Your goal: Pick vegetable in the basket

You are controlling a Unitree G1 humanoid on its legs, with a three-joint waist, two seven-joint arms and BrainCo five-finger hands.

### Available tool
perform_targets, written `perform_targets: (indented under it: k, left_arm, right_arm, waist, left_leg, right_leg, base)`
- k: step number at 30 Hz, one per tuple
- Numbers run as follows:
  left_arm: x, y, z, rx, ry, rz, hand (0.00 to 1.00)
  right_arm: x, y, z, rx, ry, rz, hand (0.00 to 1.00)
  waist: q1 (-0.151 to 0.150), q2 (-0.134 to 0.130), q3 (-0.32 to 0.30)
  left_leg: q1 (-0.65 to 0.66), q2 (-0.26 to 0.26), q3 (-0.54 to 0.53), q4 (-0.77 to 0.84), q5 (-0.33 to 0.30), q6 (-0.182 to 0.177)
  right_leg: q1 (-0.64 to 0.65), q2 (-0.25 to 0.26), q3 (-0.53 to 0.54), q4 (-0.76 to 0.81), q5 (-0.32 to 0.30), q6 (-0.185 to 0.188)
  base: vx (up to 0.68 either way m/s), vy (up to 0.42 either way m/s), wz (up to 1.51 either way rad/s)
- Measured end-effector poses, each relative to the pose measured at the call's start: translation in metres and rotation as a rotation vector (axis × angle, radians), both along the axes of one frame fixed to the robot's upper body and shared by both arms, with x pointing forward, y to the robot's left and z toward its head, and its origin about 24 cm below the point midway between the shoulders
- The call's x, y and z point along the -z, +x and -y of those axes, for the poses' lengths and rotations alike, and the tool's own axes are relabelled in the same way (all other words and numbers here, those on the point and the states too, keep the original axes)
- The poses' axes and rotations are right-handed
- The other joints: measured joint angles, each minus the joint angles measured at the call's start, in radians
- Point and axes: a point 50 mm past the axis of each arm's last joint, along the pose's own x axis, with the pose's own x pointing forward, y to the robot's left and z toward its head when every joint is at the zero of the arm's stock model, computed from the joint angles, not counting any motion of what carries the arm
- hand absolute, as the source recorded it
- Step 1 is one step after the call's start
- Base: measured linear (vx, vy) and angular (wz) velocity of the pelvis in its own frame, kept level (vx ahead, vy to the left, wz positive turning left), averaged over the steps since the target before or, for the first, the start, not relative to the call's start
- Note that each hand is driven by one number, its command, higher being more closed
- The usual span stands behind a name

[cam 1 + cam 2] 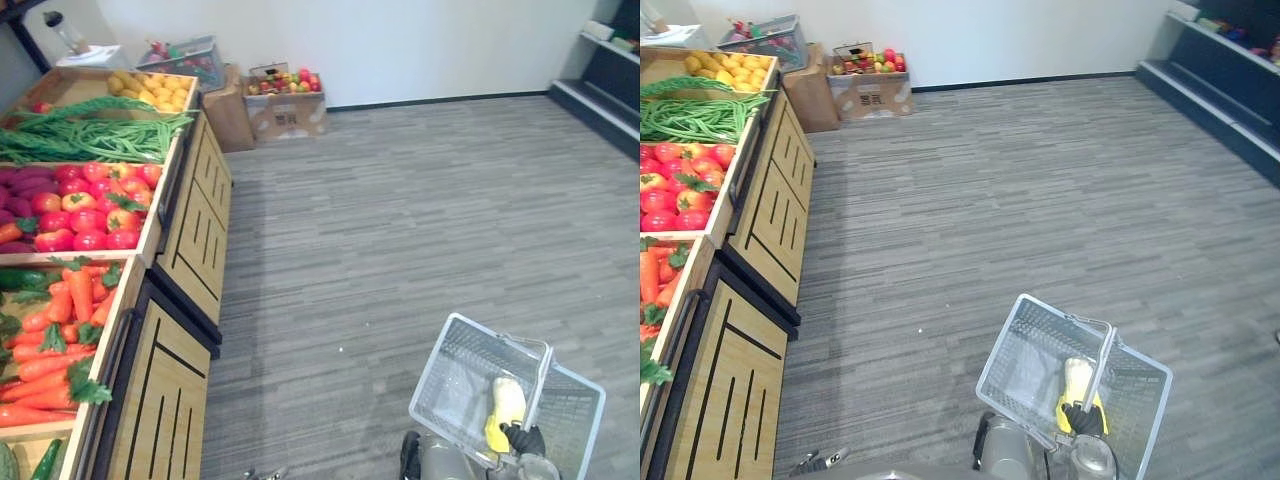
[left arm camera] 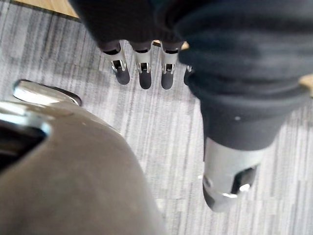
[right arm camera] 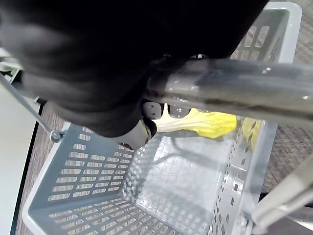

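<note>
Yellow vegetable lies inside the grey basket, on the mesh bottom at the end nearest me, just below the handle. It is long and pale yellow, perhaps a corn cob or a squash; I cannot tell which.

My right robot hand is clenched round that handle, and the metal bar runs under the dark cover in the right wrist view. That grip is why the basket hangs at my right side above the grey floor rather than standing on it. Carried this way, its open top faces up, so anything dropped in will stay.

My left robot hand hangs beside me over the floor, fingers straight and released, holding nothing. I judge it is kept free because it is the one on the side of the produce.

To my left stands the wooden table with its open crates: carrots nearest me, then red tomatoes, then green beans farther along. The crates lie open on top, so each sort can be reached from above.

With one vegetable in the basket, I judge the picking at least partly done. If more is wanted, the carrots are the nearest reach for my free robot hand, and the basket must not swing meanwhile.
</note>
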Motion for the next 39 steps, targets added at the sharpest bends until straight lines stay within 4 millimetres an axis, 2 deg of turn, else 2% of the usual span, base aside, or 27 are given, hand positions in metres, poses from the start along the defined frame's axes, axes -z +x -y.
perform_targets:
  k: [3, 5, 7, 9, 10, 11, 12, 13, 14, 16, 17, 18, 19, 20, 21, 23, 25, 27, 30, 31, 32, 33, 34, 35, 36, 38, 39]
  left_arm:
    - [0.001, -0.002, 0.005, -0.032, -0.010, -0.002, 0.00]
    - [0.000, -0.001, 0.002, -0.038, 0.002, 0.012, 0.00]
    - [-0.001, -0.001, 0.000, -0.033, 0.012, 0.011, 0.00]
    - [-0.001, -0.001, -0.001, -0.026, 0.016, 0.006, 0.00]
    - [-0.001, -0.001, -0.003, -0.012, 0.022, 0.006, 0.00]
    - [-0.002, -0.001, -0.004, 0.006, 0.028, 0.003, 0.00]
    - [-0.002, -0.001, -0.004, 0.016, 0.029, 0.002, 0.00]
    - [-0.001, 0.000, -0.002, 0.044, 0.031, -0.003, 0.00]
    - [-0.002, 0.000, -0.007, 0.062, 0.045, -0.012, 0.00]
    - [-0.003, 0.003, -0.012, 0.106, 0.069, -0.016, 0.00]
    - [-0.004, 0.003, -0.014, 0.118, 0.086, -0.020, 0.00]
    - [-0.004, 0.001, -0.015, 0.113, 0.090, -0.026, 0.00]
    - [-0.004, -0.002, -0.017, 0.102, 0.094, -0.032, 0.00]
    - [-0.001, -0.010, -0.012, 0.107, 0.083, -0.064, 0.00]
    - [0.002, -0.023, -0.003, 0.109, 0.061, -0.102, 0.00]
    - [0.005, -0.044, 0.001, 0.099, 0.047, -0.166, 0.00]
    - [0.005, -0.045, 0.001, 0.106, 0.048, -0.175, 0.00]
    - [0.005, -0.047, -0.004, 0.126, 0.057, -0.192, 0.00]
    - [0.005, -0.044, -0.009, 0.162, 0.063, -0.215, 0.00]
    - [0.003, -0.046, -0.019, 0.175, 0.081, -0.229, 0.00]
    - [0.002, -0.046, -0.021, 0.192, 0.081, -0.234, 0.00]
    - [0.002, -0.046, -0.025, 0.199, 0.089, -0.237, 0.00]
    - [0.000, -0.046, -0.031, 0.208, 0.107, -0.243, 0.00]
    - [0.000, -0.045, -0.032, 0.198, 0.111, -0.247, 0.00]
    - [0.000, -0.045, -0.032, 0.194, 0.112, -0.246, 0.00]
    - [0.000, -0.038, -0.031, 0.193, 0.110, -0.233, 0.00]
    - [0.000, -0.036, -0.030, 0.194, 0.109, -0.226, 0.00]
  right_arm:
    - [0.001, 0.000, -0.002, -0.031, -0.008, -0.022, 1.00]
    - [0.004, -0.003, -0.004, -0.041, 0.008, -0.046, 1.00]
    - [0.006, -0.004, -0.008, -0.049, 0.022, -0.060, 1.00]
    - [0.010, -0.014, -0.006, -0.020, 0.032, -0.095, 1.00]
    - [0.012, -0.022, -0.004, 0.005, 0.035, -0.115, 1.00]
    - [0.013, -0.030, -0.002, 0.029, 0.038, -0.133, 1.00]
    - [0.014, -0.033, -0.001, 0.035, 0.036, -0.143, 1.00]
    - [0.015, -0.036, 0.001, 0.044, 0.028, -0.154, 1.00]
    - [0.017, -0.038, -0.005, 0.043, 0.042, -0.163, 1.00]
    - [0.017, -0.034, -0.010, 0.022, 0.047, -0.148, 1.00]
    - [0.018, -0.031, -0.014, 0.004, 0.052, -0.146, 1.00]
    - [0.017, -0.027, -0.016, -0.009, 0.052, -0.139, 1.00]
    - [0.017, -0.026, -0.015, -0.012, 0.050, -0.136, 1.00]
    - [0.015, -0.023, -0.012, -0.013, 0.040, -0.125, 1.00]
    - [0.014, -0.025, -0.005, -0.014, 0.022, -0.132, 1.00]
    - [0.014, -0.020, -0.008, -0.072, 0.011, -0.135, 1.00]
    - [0.013, -0.016, -0.010, -0.101, 0.015, -0.130, 1.00]
    - [0.014, -0.014, -0.012, -0.128, 0.007, -0.140, 1.00]
    - [0.013, -0.015, -0.008, -0.093, 0.005, -0.125, 1.00]
    - [0.012, -0.014, -0.008, -0.094, 0.004, -0.119, 1.00]
    - [0.012, -0.012, -0.010, -0.095, 0.009, -0.110, 1.00]
    - [0.013, -0.012, -0.012, -0.093, 0.013, -0.106, 1.00]
    - [0.012, -0.009, -0.014, -0.093, 0.022, -0.099, 1.00]
    - [0.013, -0.008, -0.014, -0.080, 0.030, -0.096, 1.00]
    - [0.013, -0.009, -0.014, -0.078, 0.029, -0.097, 1.00]
    - [0.011, -0.005, -0.014, -0.080, 0.022, -0.087, 1.00]
    - [0.011, -0.004, -0.014, -0.078, 0.019, -0.084, 1.00]
  waist:
    - [0.001, 0.001, 0.000]
    - [0.001, 0.000, -0.001]
    - [-0.001, 0.001, -0.001]
    - [-0.001, -0.003, 0.002]
    - [0.001, -0.011, 0.004]
    - [0.000, -0.018, 0.001]
    - [-0.001, -0.018, 0.001]
    - [0.000, -0.015, 0.000]
    - [-0.002, -0.022, -0.018]
    - [-0.004, -0.051, -0.016]
    - [0.003, -0.060, 0.001]
    - [0.016, -0.063, 0.021]
    - [0.023, -0.065, 0.033]
    - [0.027, -0.048, 0.030]
    - [0.026, -0.012, 0.026]
    - [0.033, -0.020, 0.017]
    - [0.031, -0.028, 0.011]
    - [0.023, -0.045, 0.002]
    - [0.019, -0.078, -0.035]
    - [0.019, -0.092, -0.049]
    - [0.013, -0.097, -0.052]
    - [0.005, -0.097, -0.051]
    - [-0.006, -0.113, -0.053]
    - [-0.002, -0.119, -0.052]
    - [-0.003, -0.119, -0.052]
    - [-0.004, -0.101, -0.044]
    - [-0.004, -0.096, -0.041]
  left_leg:
    - [-0.034, 0.011, -0.032, 0.109, 0.105, 0.009]
    - [-0.156, 0.037, -0.035, 0.339, 0.250, 0.010]
    - [-0.250, 0.078, -0.002, 0.491, 0.302, 0.012]
    - [-0.319, 0.106, 0.069, 0.568, 0.205, 0.014]
    - [-0.343, 0.100, 0.126, 0.547, 0.137, 0.016]
    - [-0.356, 0.089, 0.191, 0.462, 0.099, 0.017]
    - [-0.358, 0.079, 0.221, 0.393, 0.094, 0.024]
    - [-0.355, 0.050, 0.269, 0.252, 0.100, 0.041]
    - [-0.340, 0.001, 0.264, 0.176, 0.082, 0.042]
    - [-0.335, -0.028, 0.259, 0.111, 0.081, 0.043]
    - [-0.344, -0.031, 0.250, 0.126, 0.081, 0.043]
    - [-0.394, -0.015, 0.240, 0.262, 0.088, 0.036]
    - [-0.429, -0.002, 0.242, 0.291, 0.040, 0.033]
    - [-0.452, -0.002, 0.243, 0.207, 0.024, 0.035]
    - [-0.459, 0.012, 0.254, 0.136, 0.105, 0.068]
    - [-0.432, -0.009, 0.313, 0.134, 0.071, 0.088]
    - [-0.440, -0.028, 0.328, 0.147, 0.047, 0.105]
    - [-0.438, -0.061, 0.340, 0.146, 0.022, 0.120]
    - [-0.383, -0.116, 0.344, 0.086, 0.014, 0.132]
    - [-0.357, -0.125, 0.343, 0.066, 0.006, 0.138]
    - [-0.316, -0.134, 0.327, 0.036, 0.004, 0.144]
    - [-0.300, -0.137, 0.312, 0.021, 0.005, 0.151]
    - [-0.261, -0.140, 0.288, -0.010, 0.002, 0.157]
    - [-0.219, -0.140, 0.273, -0.044, 0.008, 0.150]
    - [-0.201, -0.138, 0.265, -0.059, 0.011, 0.148]
    - [-0.144, -0.109, 0.236, -0.098, 0.014, 0.144]
    - [-0.136, -0.099, 0.226, -0.104, 0.015, 0.142]
  right_leg:
    - [0.082, 0.004, -0.029, -0.044, -0.019, -0.005]
    - [0.169, 0.018, -0.060, -0.139, -0.027, -0.003]
    - [0.214, 0.016, -0.092, -0.191, -0.030, -0.007]
    - [0.268, 0.003, -0.130, -0.221, -0.029, -0.006]
    - [0.310, -0.020, -0.151, -0.236, -0.029, -0.005]
    - [0.343, -0.044, -0.171, -0.242, -0.027, -0.002]
    - [0.358, -0.053, -0.178, -0.244, -0.026, 0.008]
    - [0.380, -0.063, -0.189, -0.244, -0.038, 0.050]
    - [0.375, -0.078, -0.174, -0.265, -0.053, 0.078]
    - [0.379, -0.063, -0.132, -0.325, -0.053, 0.077]
    - [0.403, -0.042, -0.109, -0.378, -0.039, 0.071]
    - [0.448, -0.051, -0.109, -0.422, -0.021, 0.073]
    - [0.468, -0.056, -0.114, -0.434, -0.020, 0.078]
    - [0.483, -0.056, -0.109, -0.435, -0.030, 0.085]
    - [0.490, -0.050, -0.103, -0.430, -0.041, 0.102]
    - [0.495, -0.076, -0.049, -0.448, -0.047, 0.109]
    - [0.475, -0.096, -0.027, -0.448, -0.043, 0.102]
    - [0.455, -0.131, -0.014, -0.396, -0.033, 0.111]
    - [0.320, -0.207, 0.038, -0.086, 0.005, 0.164]
    - [0.248, -0.230, 0.063, 0.064, 0.063, 0.164]
    - [0.189, -0.250, 0.073, 0.203, 0.159, 0.154]
    - [0.163, -0.254, 0.073, 0.271, 0.179, 0.152]
    - [0.117, -0.249, 0.066, 0.388, 0.146, 0.114]
    - [0.080, -0.229, 0.039, 0.454, 0.093, 0.089]
    - [0.065, -0.220, 0.017, 0.461, 0.063, 0.083]
    - [0.021, -0.150, -0.061, 0.342, -0.018, 0.055]
    - [0.011, -0.126, -0.068, 0.283, -0.023, 0.050]
  base:
    - [0.38, -0.208, 0.35]
    - [0.27, -0.130, 0.30]
    - [0.21, -0.081, 0.39]
    - [0.19, -0.022, 0.61]
    - [0.21, 0.105, 0.80]
    - [0.17, 0.104, 0.81]
    - [0.18, 0.221, 0.77]
    - [0.12, 0.174, 0.78]
    - [0.17, 0.244, 0.83]
    - [0.08, 0.126, 0.71]
    - [0.04, 0.079, 0.56]
    - [0.04, 0.102, 0.31]
    - [0.07, 0.194, 0.18]
    - [0.07, 0.255, 0.02]
    - [0.09, 0.273, -0.13]
    - [0.13, 0.196, -0.46]
    - [0.20, 0.186, -0.24]
    - [0.23, 0.185, -0.03]
    - [0.25, 0.138, 0.16]
    - [0.27, 0.077, 0.16]
    - [0.32, 0.071, 0.23]
    - [0.34, 0.037, 0.40]
    - [0.35, 0.004, 0.48]
    - [0.24, -0.013, 0.47]
    - [0.26, -0.039, 0.44]
    - [0.36, -0.128, 0.53]
    - [0.33, -0.160, 0.55]
